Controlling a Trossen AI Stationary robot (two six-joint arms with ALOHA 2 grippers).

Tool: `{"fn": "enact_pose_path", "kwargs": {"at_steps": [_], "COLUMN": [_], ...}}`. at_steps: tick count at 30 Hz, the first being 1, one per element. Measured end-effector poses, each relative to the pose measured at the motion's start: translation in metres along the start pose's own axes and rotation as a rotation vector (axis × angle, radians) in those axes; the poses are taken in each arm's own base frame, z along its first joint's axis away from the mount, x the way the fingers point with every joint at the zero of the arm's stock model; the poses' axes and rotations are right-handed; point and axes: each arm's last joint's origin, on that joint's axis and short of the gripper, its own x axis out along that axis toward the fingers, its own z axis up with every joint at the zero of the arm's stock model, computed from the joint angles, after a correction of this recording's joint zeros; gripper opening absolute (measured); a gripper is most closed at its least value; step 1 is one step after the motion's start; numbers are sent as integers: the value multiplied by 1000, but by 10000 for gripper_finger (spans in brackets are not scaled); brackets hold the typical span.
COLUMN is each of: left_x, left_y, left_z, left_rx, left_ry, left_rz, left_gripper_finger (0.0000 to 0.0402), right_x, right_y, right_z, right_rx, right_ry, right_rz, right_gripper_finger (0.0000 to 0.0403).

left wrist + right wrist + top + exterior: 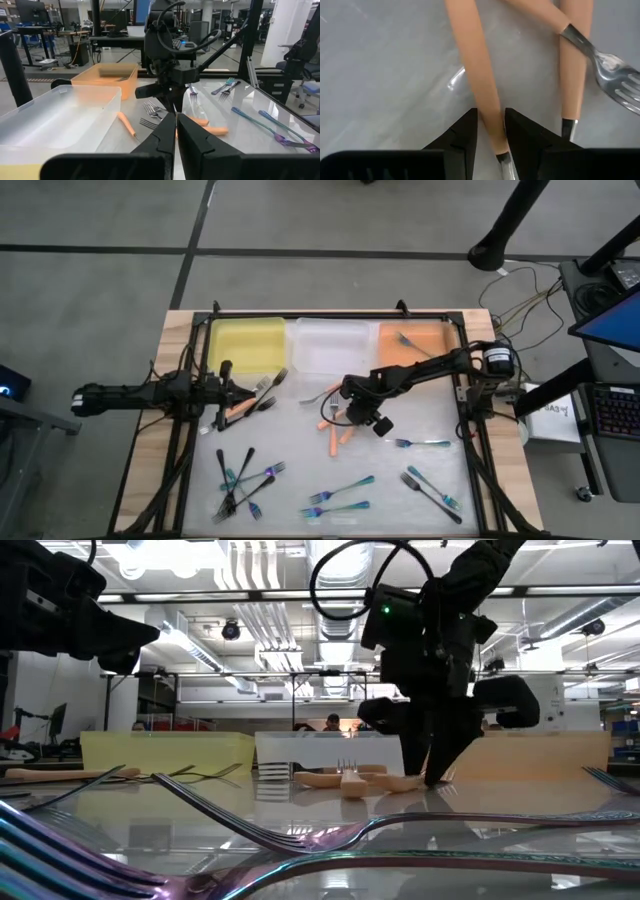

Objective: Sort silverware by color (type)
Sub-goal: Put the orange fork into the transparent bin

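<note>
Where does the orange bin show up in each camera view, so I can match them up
High view: the orange bin is at the table's back edge, rightmost of three, a fork inside.
Low view: its pale orange wall stands right, behind the right gripper.
Left wrist view: it sits left of centre, beyond the clear bin.
Right wrist view: not in it.
Shared landmark: the right gripper, beside the bin.

Glossy tabletop (420,470) – shiny metal tines (615,75) (smooth)

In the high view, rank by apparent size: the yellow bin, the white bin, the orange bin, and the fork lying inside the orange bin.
1. to 3. Yellow bin, white bin and orange bin: they look about alike, and the right arm crosses the orange one, so no ranking among them.
4. Fork in the orange bin: clearly the smallest.
</note>
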Motion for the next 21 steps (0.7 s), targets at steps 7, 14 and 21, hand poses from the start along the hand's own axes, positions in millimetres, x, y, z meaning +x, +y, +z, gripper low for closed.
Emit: {"fn": "enact_pose_path", "kwargs": {"at_steps": [7, 14, 21], "left_x": [0, 0, 0], "left_y": [0, 0, 0], "left_z": [0, 0, 0], "left_rx": [0, 0, 0], "left_ry": [1, 0, 2], "left_rz": [0, 0, 0], "left_gripper_finger": [0, 0, 0], "right_x": [-2, -3, -17], "right_y": [0, 2, 10], "right_z": [1, 0, -3], "right_rx": [9, 7, 34], "right_ry": [-7, 7, 72], "right_rz": [-7, 6, 60], "right_gripper_finger": [58, 32, 32]}}
